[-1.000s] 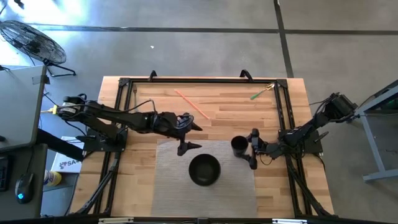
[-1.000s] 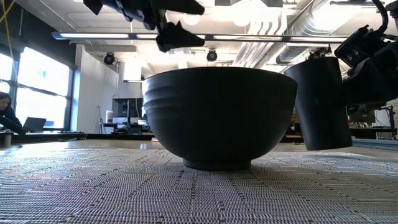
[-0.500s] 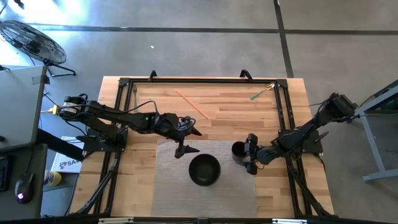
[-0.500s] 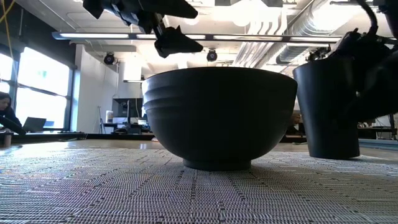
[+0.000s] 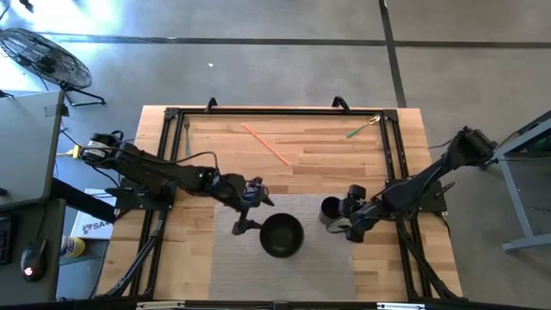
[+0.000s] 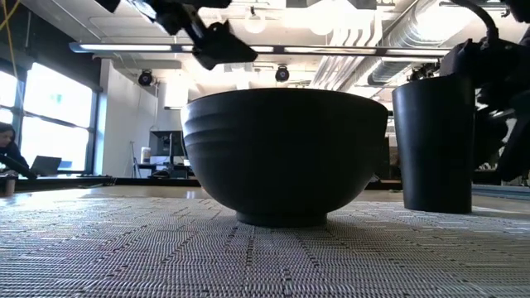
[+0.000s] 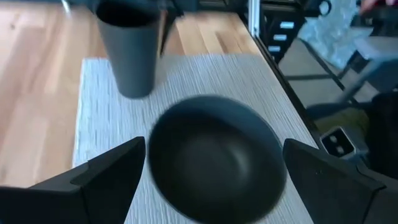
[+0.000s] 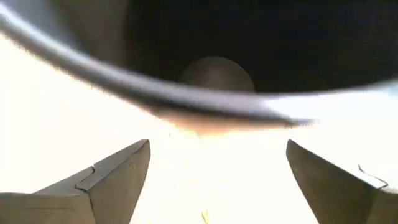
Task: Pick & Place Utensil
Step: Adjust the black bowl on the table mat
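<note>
A black bowl and a black cup stand upright on a grey woven mat. My left gripper hangs open above the mat at the bowl's left. In its wrist view its fingers frame the bowl, with the cup beyond. My right gripper is open just right of the cup, and its wrist view looks into the cup's mouth. An orange stick, a green utensil and a thin metal utensil lie on the bare wood at the far side.
A black frame rail runs along the table's far edge and down both sides. The mat covers the near middle of the table. In the low view the bowl fills the centre, with the cup to its right.
The cup was lifted and tilted by my right gripper; it now stands upright on the mat, and that gripper has drawn back slightly toward the table's right edge. My left gripper has moved toward the near edge and down, closer to the bowl's left side.
</note>
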